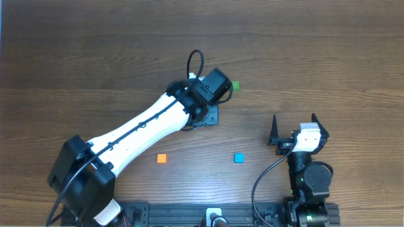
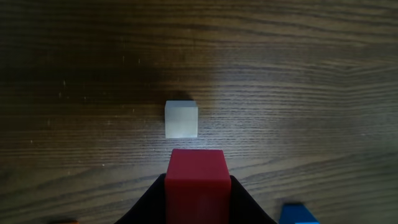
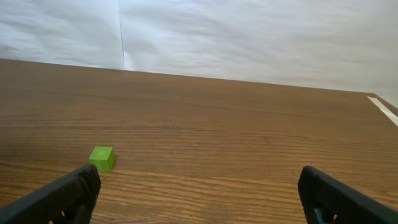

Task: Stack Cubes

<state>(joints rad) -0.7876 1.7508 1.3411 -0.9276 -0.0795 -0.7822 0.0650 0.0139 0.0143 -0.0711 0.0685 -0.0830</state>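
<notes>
Red cube [image 2: 194, 167] gripped by left claw [image 2: 197, 182], near white cube [image 3: 102, 158] (on the table [image 1: 95, 50]); right claw [image 3: 199, 177] spread wide.

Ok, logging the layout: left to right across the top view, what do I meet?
Orange cube → blue cube → right gripper; the green cube is left out, nearly in line with the blue.

Red cube [image 2: 194, 183]; white cube [image 3: 102, 158]

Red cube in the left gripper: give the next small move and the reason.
Probably ease the left gripper forward until the red cube hangs over the white cube. The red cube is clamped between the fingers; the white cube lies ahead, apart, its top bare.
</notes>
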